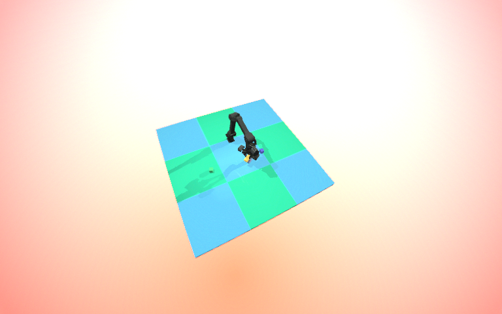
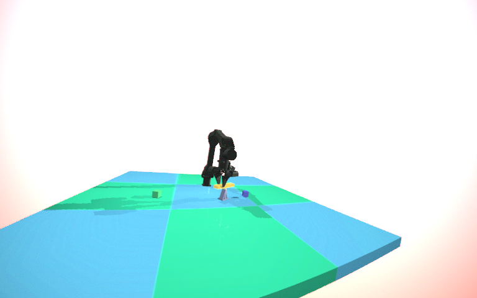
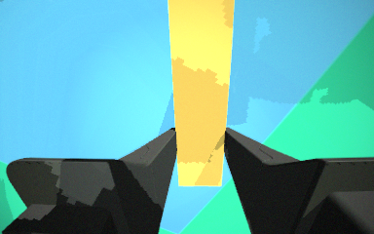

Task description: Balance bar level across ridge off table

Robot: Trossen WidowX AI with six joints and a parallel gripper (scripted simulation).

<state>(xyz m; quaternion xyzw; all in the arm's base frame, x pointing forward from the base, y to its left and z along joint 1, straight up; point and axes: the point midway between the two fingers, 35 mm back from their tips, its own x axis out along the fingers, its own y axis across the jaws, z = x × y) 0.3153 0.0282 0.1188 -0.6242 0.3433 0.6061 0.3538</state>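
Note:
The yellow bar (image 1: 246, 159) (image 2: 228, 185) (image 3: 201, 107) is held off the table, nearly level, its right end a little higher in the exterior view. My gripper (image 2: 222, 185) (image 3: 200, 133) is shut on the bar, one finger on each long side, pointing down. The pale purple ridge (image 2: 223, 195) stands on the table directly under the bar. The bar's underside is at or just above the ridge's top; whether they touch cannot be told. In the top view the arm and bar hide most of the ridge, and the wrist view does not show it.
A purple-blue cube (image 1: 261, 150) (image 2: 245, 193) stands close to the right of the ridge. A green cube (image 1: 211, 170) (image 2: 156, 194) stands farther off to the left. The table (image 1: 218, 218) (image 2: 210, 246) has blue and green squares.

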